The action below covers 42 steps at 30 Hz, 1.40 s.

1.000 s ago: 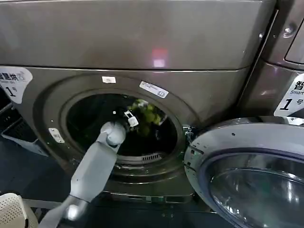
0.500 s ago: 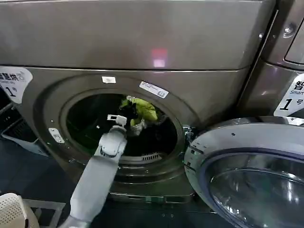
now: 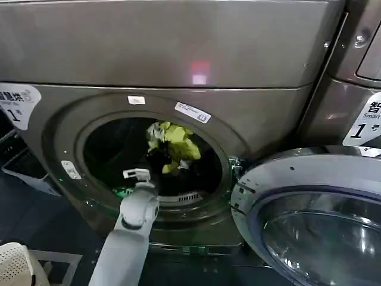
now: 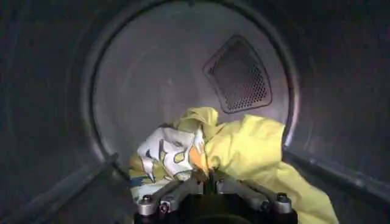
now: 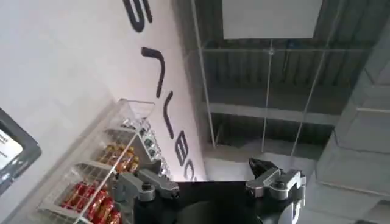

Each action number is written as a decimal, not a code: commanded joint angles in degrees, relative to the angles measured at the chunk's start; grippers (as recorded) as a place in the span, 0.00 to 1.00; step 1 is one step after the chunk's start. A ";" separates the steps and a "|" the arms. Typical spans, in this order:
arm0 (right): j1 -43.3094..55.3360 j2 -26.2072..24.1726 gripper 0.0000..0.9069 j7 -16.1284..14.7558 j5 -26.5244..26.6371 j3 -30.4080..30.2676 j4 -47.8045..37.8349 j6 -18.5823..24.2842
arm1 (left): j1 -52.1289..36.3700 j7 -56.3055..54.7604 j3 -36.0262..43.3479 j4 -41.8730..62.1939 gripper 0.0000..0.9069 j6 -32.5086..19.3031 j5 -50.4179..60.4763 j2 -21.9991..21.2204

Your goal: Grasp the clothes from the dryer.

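Observation:
The dryer [image 3: 178, 53] stands straight ahead with its round porthole open and its glass door [image 3: 297, 173] swung out to the right. A bundle of yellow-green clothes [image 3: 174, 143] hangs inside the opening. My left arm reaches in from below, and its wrist sits at the porthole's lower rim. In the left wrist view my left gripper [image 4: 207, 175] is shut on the clothes. It pinches them where a yellow cloth [image 4: 256, 146] meets a white patterned one [image 4: 163, 152]. My right gripper [image 5: 210, 179] is open, holds nothing and points up at a wall and ceiling.
A similar machine [image 3: 357, 59] stands close on the right. The open door fills the lower right. A white perforated basket [image 3: 15, 265] sits at the lower left on the floor, with a dark crate [image 3: 24, 170] behind it. The drum's back wall has a mesh vent [image 4: 239, 74].
My left arm has drawn back and down out of the drum. The clothes, held in the gripper, have come up off the drum floor toward the opening.

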 commanded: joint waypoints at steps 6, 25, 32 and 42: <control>-0.07 0.13 1.00 0.19 -0.33 0.15 0.03 -1.42 | 5.56 -0.09 -0.50 -5.10 0.00 -0.49 0.14 -1.00; 0.12 0.05 1.00 0.13 -0.29 0.18 -0.02 -1.34 | 5.49 0.22 -0.46 -5.85 0.00 -0.28 0.08 -1.00; 0.16 0.22 1.00 -0.87 -0.42 0.32 0.11 -1.63 | 5.28 0.76 -0.60 -6.33 0.00 0.01 -0.12 -0.68; 0.18 0.34 1.00 -1.09 -0.47 0.44 0.31 -1.81 | 5.31 0.59 -0.59 -5.98 0.00 0.09 0.11 -0.90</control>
